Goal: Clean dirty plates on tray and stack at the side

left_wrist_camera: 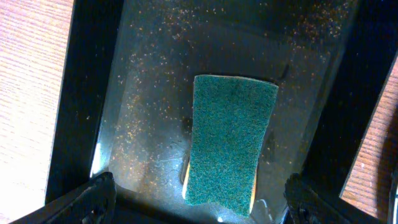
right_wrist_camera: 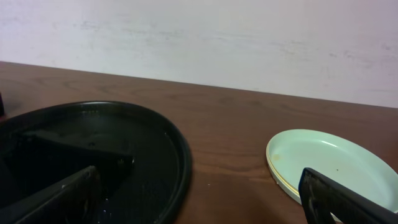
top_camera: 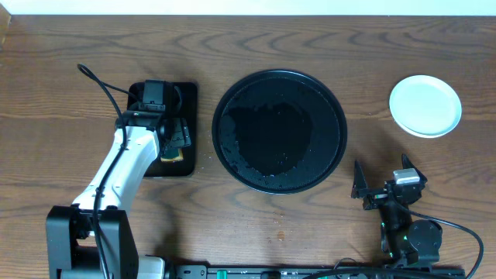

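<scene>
We are starting at the left, where the left gripper point(left_wrist_camera: 200, 196) is hanging with its fingers wide over the sponge point(left_wrist_camera: 230, 146) and touching nothing. The sponge is lying flat, green side up, in the narrow tray point(left_wrist_camera: 87, 93). The fingertips are sitting just outside the sponge's sides, so if the arm drops or swings carelessly from here, a finger could be catching the sponge's end or the narrow tray's rim and dragging it across the table point(top_camera: 256, 232). Specks are littering the narrow tray's floor, and a knock could be scattering them onto the wood.

In the middle, the tray point(top_camera: 333, 116) is carrying no plate, only wet flecks, so we are judging the cleaning done or nearly so. An arm crossing low could be clipping its raised rim and sliding it.

Further right, the right gripper point(top_camera: 384, 180) is sitting near the table's front edge, fingers spread wide and empty. The plates point(top_camera: 425, 105) are lying stacked on bare wood well right of the tray, with a mint one on top and a yellow edge showing beneath it in the right wrist view. We are not managing to count the stack. We are guessing it is light and loose, so a passing finger could be nudging the top plate off-centre or pushing the whole pile.

The table is showing brown wood grain, matt and mostly bare. Behind its far edge a pale, plain wall point(right_wrist_camera: 199, 37) is closing off the room, and we are seeing nothing more of it
</scene>
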{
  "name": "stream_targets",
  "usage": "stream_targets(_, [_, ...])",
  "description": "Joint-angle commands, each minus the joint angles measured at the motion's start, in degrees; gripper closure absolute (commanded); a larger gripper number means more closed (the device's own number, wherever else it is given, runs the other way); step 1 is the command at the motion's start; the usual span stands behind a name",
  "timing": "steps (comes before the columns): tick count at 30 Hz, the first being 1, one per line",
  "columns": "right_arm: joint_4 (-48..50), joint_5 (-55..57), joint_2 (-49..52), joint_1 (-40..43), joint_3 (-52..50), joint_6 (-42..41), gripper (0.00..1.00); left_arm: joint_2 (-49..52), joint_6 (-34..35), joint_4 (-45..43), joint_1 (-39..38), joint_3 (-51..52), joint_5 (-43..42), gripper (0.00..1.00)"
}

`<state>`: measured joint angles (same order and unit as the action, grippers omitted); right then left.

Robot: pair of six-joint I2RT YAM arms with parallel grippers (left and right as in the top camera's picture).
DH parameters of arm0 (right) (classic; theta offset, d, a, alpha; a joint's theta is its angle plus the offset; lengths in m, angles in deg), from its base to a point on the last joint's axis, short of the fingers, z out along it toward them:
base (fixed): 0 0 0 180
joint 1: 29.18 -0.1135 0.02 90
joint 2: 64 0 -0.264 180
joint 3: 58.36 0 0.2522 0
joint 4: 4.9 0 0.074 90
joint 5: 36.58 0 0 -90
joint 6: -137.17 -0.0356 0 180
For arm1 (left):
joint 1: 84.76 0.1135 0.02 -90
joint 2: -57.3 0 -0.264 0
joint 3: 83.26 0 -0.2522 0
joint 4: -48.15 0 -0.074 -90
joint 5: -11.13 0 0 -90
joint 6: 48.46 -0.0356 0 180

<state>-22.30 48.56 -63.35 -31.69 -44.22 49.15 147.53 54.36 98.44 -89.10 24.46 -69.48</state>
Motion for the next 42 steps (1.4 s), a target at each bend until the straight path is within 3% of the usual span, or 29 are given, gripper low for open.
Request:
stream_targets(1, [-0.3,0.5,-0.3,0.3,-0.1,0.7,0.01,0.1,-0.3,0.0,0.2,0.2,0.7,0.13])
stream_targets(18, [-0.3,0.5,-0.3,0.3,-0.1,0.7,0.01,0.0,-0.3,0.0,0.1,0.2,0.7,0.13])
stream_targets(23, [-0.3,0.5,-0.3,0.3,-0.1,0.7,0.01,-4.6,-1.3,0.0,0.1,0.2,2.2,0.13])
stream_targets(37, [-0.3,0.5,-0.3,0.3,-0.1,0.7,0.01,-41.1,-1.7,0.8,0.1,0.5,4.0,0.13])
stream_targets(42, [-0.3,0.5,-0.3,0.3,-0.1,0.7,0.01,-58.1,-1.6,0.9,0.1,5.3,0.9,0.13])
